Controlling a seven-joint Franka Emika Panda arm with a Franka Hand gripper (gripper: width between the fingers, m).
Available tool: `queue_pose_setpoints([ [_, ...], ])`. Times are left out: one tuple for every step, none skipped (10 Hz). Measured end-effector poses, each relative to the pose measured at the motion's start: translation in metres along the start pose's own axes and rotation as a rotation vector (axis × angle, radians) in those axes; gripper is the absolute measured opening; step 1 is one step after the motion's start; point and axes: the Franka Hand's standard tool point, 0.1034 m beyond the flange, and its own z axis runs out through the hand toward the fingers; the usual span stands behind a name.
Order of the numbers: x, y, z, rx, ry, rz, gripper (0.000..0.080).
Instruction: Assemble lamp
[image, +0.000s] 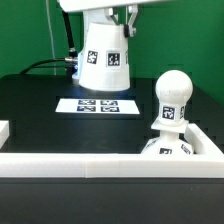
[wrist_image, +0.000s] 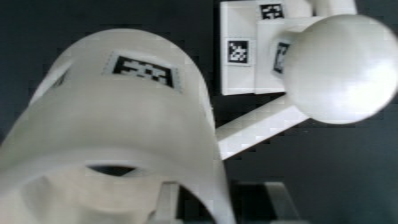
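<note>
No words, brand names or numbers can be read in either view. The only signs are square black-and-white marker tags, patterns rather than text.

In the exterior view, two tags sit on the tapered white shade. A grid of tags is printed on the flat marker board lying on the black table. One tag shows on the neck below the ball-shaped bulb, and what seem to be small tags, too blurred to be sure, mark the square base.

In the wrist view, one tag shows on the shade, and further tags on the base.
</note>
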Motion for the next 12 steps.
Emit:
queue_pose_setpoints([
  [0.005,-0.012,-0.013,0.008,-0.005,-0.002,0.0044],
  [0.008,-0.022,-0.020,0.014,-0.004,0.017,0.0044],
  [0.007,-0.034,-0.023,0.019,0.000,0.037,0.0044],
  [0.005,-0.046,-0.022,0.022,0.000,0.049,0.0044],
  [0.001,-0.060,-0.020,0.023,-0.001,0.079,0.0044],
  [-0.003,-0.075,-0.016,0.023,-0.006,0.106,0.0044],
  [-0.008,-0.086,-0.009,0.020,-0.013,0.127,0.0044],
  [-0.012,-0.095,-0.001,0.015,-0.020,0.139,0.0044],
  [-0.017,-0.102,0.008,0.007,-0.029,0.140,0.0044],
  [-0.022,-0.108,0.019,-0.002,-0.038,0.136,0.0044],
  [-0.023,-0.110,0.028,-0.007,-0.038,0.122,0.0044],
  [-0.021,-0.108,0.038,-0.011,-0.035,0.093,0.0044],
])
